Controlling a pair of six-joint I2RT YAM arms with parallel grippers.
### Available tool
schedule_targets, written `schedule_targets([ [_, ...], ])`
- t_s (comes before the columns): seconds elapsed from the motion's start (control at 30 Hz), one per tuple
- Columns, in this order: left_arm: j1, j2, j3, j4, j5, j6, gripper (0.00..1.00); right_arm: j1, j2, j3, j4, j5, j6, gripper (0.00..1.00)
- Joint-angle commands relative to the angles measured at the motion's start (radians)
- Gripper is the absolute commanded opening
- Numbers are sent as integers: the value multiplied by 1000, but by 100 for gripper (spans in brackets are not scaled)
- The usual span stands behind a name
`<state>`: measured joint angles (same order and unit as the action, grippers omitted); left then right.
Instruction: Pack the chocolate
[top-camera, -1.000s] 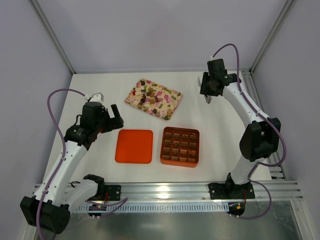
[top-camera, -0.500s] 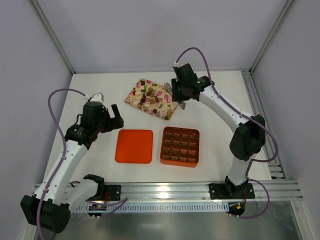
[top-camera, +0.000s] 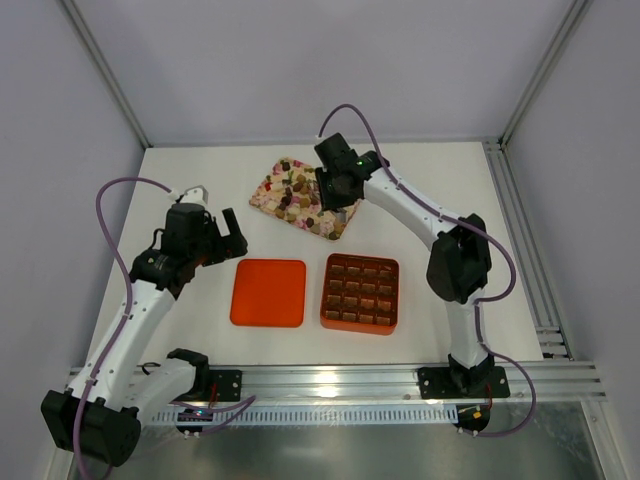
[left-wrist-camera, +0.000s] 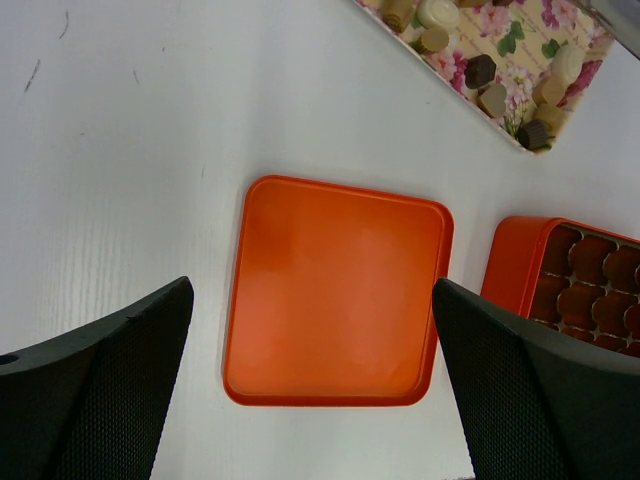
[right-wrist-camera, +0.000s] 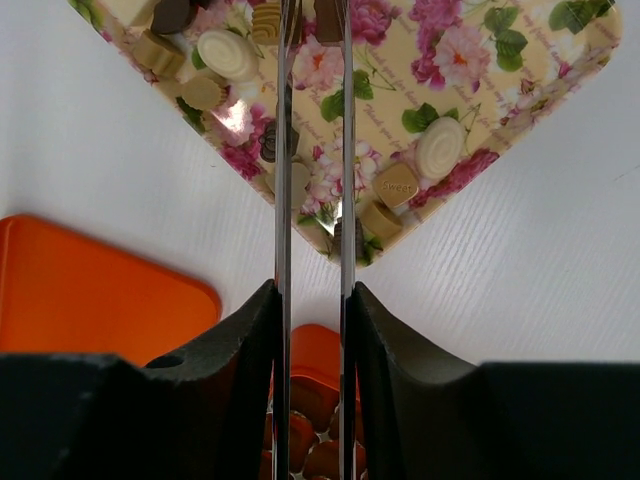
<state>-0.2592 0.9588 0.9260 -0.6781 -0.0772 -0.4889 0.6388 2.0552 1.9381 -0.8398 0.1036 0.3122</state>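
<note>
While our right gripper (right-wrist-camera: 313, 15) hovers over the tray (right-wrist-camera: 480, 60), jaws barely parted, grip unclear, chocolate (right-wrist-camera: 397, 185) lies scattered, sharing no axis; our left gripper (left-wrist-camera: 312, 300) gapes empty.

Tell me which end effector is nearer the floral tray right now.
Right. The right end effector is directly over the floral tray. The left end effector is off to the tray's left, by the orange lid.

Tray (right-wrist-camera: 500, 60): one. Box (left-wrist-camera: 515, 260): one, sixteen cells. Lid (left-wrist-camera: 335, 290): one. Chocolates (right-wrist-camera: 397, 185) on tray: over dozen, exact count unclear. Arms (top-camera: 135, 310): two.
</note>
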Motion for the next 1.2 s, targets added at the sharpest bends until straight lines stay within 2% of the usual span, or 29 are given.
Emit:
schedule_targets([
  [0.0,5,1,22,22,2,7,100,5,-6,55,-7,30,-18,37],
  [0.37,5,8,22,20,5,7,100,10,33,76,-18,28,-33,41],
  [0.83,3,15,20,18,7,7,100,16,82,87,-28,22,-42,41],
  [1.17,5,18,20,15,8,4,100,16,59,79,-31,38,-45,29],
])
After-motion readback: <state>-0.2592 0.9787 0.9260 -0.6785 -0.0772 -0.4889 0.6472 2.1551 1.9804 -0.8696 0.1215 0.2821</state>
